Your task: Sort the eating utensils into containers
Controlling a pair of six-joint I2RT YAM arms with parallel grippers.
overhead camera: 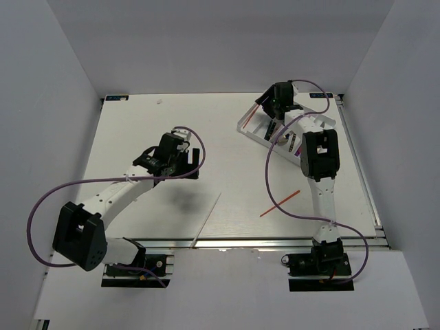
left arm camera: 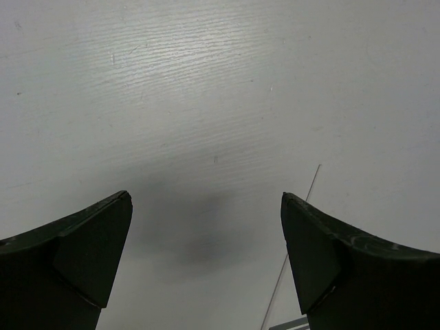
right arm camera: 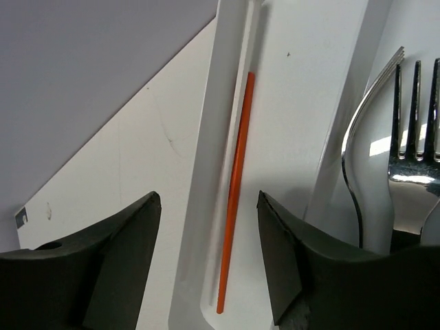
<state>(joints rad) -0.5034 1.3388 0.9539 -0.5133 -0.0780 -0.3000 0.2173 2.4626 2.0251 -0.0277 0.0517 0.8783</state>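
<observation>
right wrist: thin red chopstick (right arm camera: 236,185) lies in edge compartment of white plastic tray (right arm camera: 295,103); right gripper (right arm camera: 207,206) released above it. silver fork (right arm camera: 412,137) next slot. left gripper (left arm camera: 206,206) wide, empty. left on white table (overhead camera: 137,137): second red chopstick (overhead camera: 280,203), pale chopstick (overhead camera: 207,219).

Perhaps half the tray (overhead camera: 249,125) hidden beneath the right arm (overhead camera: 320,155)

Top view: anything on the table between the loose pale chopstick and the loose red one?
No. Bare table between the pale chopstick and red chopstick, per the top view.
</observation>
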